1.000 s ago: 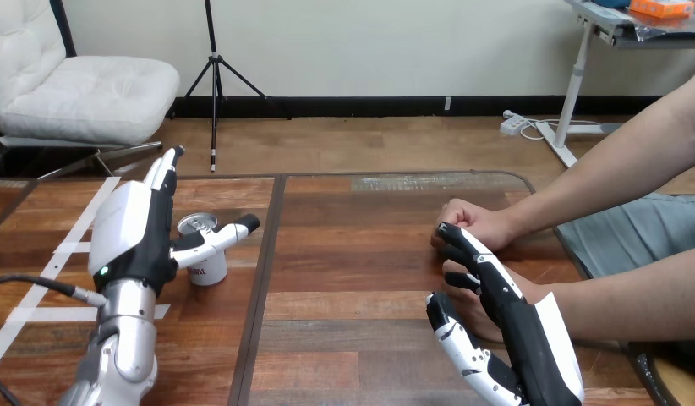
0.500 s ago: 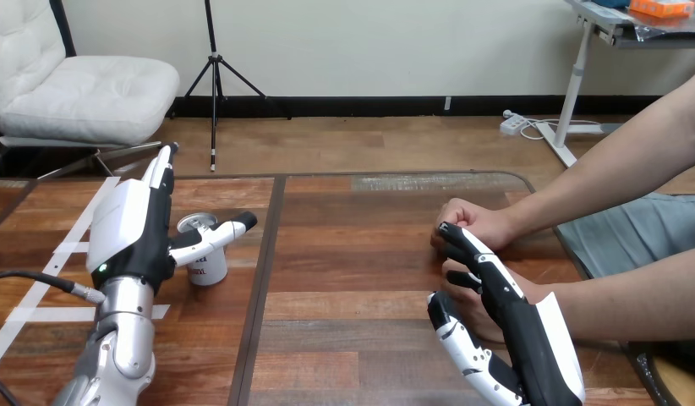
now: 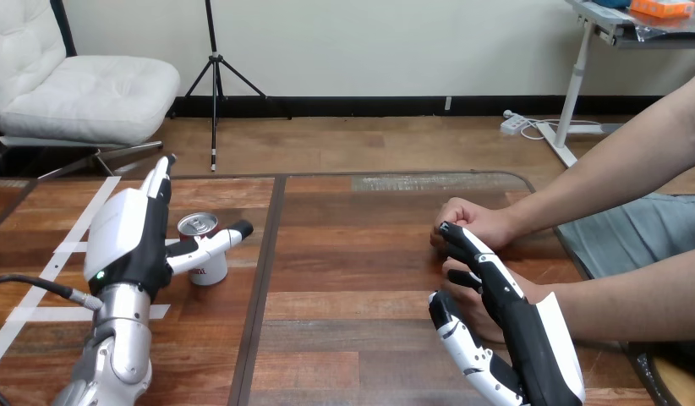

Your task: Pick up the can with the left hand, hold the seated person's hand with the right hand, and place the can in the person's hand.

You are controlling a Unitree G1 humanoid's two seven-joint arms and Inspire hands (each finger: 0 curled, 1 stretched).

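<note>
A small silver-topped can [image 3: 198,225] stands upright on the left part of the wooden table [image 3: 352,254]. My left hand [image 3: 124,237] is just left of it, fingers straight and pointing away, thumb stretched across the can's near side; the hand is open. At the lower right, my right hand [image 3: 530,338] hovers in the air in front of the person's hand [image 3: 469,306], which rests on the table. Its fingers stretch nearly straight and its thumb stands apart from them. I see no curl round the person's hand.
The person's other hand [image 3: 473,222] rests as a fist on the table below and beyond my right hand's fingertips. White tape lines [image 3: 52,262] mark the table's left part. A dark seam [image 3: 264,262] runs front to back beside the can.
My left hand has slid a little left and toward me, and its thumb has dropped lower across the can. The can, my right hand and the person's hands have stayed put.
</note>
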